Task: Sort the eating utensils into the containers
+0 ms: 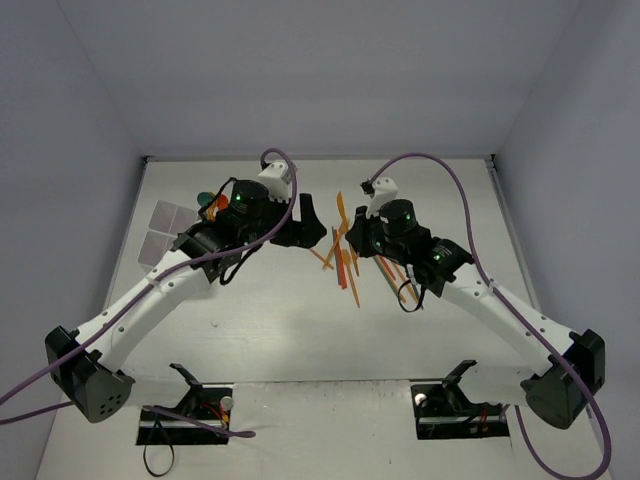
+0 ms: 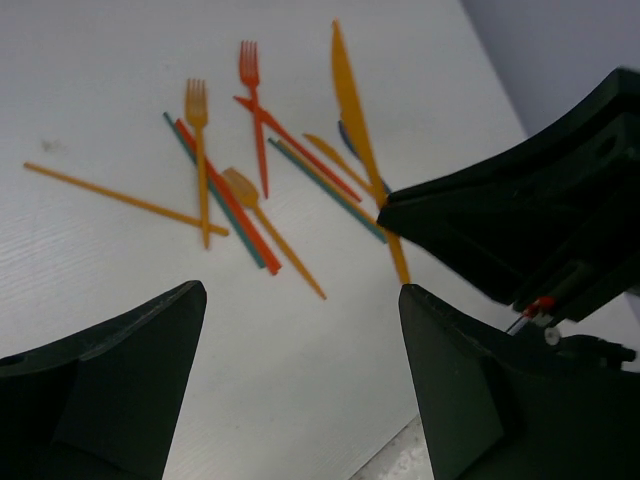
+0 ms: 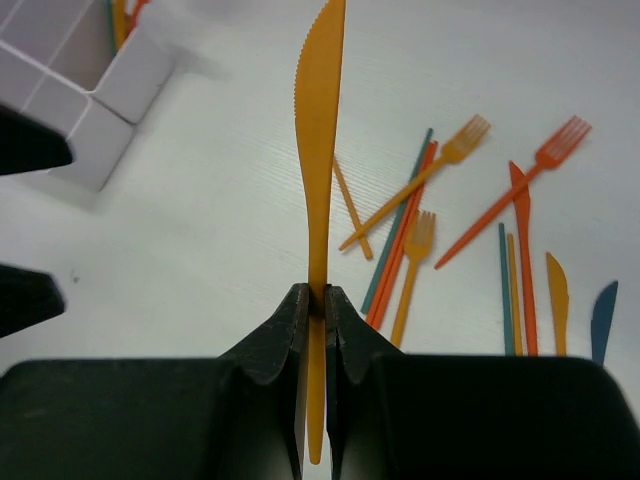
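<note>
Eating utensils [image 1: 345, 265], thin plastic forks, knives and sticks in orange, red and teal, lie in a loose crossed heap on the matt white table [image 1: 300, 340]. The heap is well to the right of the white translucent plastic box [image 1: 160, 235], a tray of square compartments sitting toward the far left of the table. One utensil is mine: a long orange plastic knife [image 3: 320, 150] with a serrated edge is clamped by its handle in my right pincer [image 3: 316, 300]. Both black fingers [image 3: 280, 340] press flat against its sides, and the blade points away from my wrist. Seen from above, the knife sits over the heap's back edge. My left pincer [image 2: 300, 292] hangs between the box and the knife, its black fingers [image 2: 130, 350] spread wide with nothing between them, facing the heap. One compartment at the box's far end holds a few orange and teal pieces [image 3: 120, 15], but I cannot make out which kinds. Close up, the tabletop shows a faint fine grain and a small dark speck on the box's side of the heap. Plain pale grey-lilac walls [image 1: 320, 70] close in behind the box and on both sides of the table. Purple cables [image 1: 450, 185] loop up from both of my arms.
</note>
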Controlling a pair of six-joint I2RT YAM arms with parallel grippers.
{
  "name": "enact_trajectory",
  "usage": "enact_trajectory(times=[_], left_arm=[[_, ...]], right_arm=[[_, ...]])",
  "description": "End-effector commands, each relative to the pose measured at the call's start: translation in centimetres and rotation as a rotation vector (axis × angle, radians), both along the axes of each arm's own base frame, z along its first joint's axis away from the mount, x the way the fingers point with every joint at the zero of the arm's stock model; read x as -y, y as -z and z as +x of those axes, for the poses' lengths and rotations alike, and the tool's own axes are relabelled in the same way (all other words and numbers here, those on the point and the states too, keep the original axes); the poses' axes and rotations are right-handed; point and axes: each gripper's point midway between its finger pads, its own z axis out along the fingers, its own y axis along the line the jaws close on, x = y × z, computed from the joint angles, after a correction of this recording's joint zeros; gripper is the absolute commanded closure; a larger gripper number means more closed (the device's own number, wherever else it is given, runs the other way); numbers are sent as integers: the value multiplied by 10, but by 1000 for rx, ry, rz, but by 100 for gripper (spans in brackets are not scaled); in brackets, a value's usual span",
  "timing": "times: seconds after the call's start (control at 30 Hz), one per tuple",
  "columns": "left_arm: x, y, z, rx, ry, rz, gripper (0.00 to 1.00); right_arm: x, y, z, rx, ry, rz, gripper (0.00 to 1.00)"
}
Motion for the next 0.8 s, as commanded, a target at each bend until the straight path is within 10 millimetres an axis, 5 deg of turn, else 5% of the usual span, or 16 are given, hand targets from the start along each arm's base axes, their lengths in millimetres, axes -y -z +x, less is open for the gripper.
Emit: enact_trajectory(times=[0.0, 0.47, 0.7, 0.77], left_arm=[[28, -67, 10, 112, 76, -192, 25], [30, -52, 43, 35, -30, -211, 48], [34, -58, 48, 45, -39, -279, 99], [34, -61, 48, 50, -34, -295, 100]], right_arm=[[-24, -38, -10, 91, -165, 45, 100], [-40, -57, -18, 115, -242, 103, 100], [-43, -52, -16, 104, -237, 107, 99], [-44, -50, -16, 100, -236, 106, 98]])
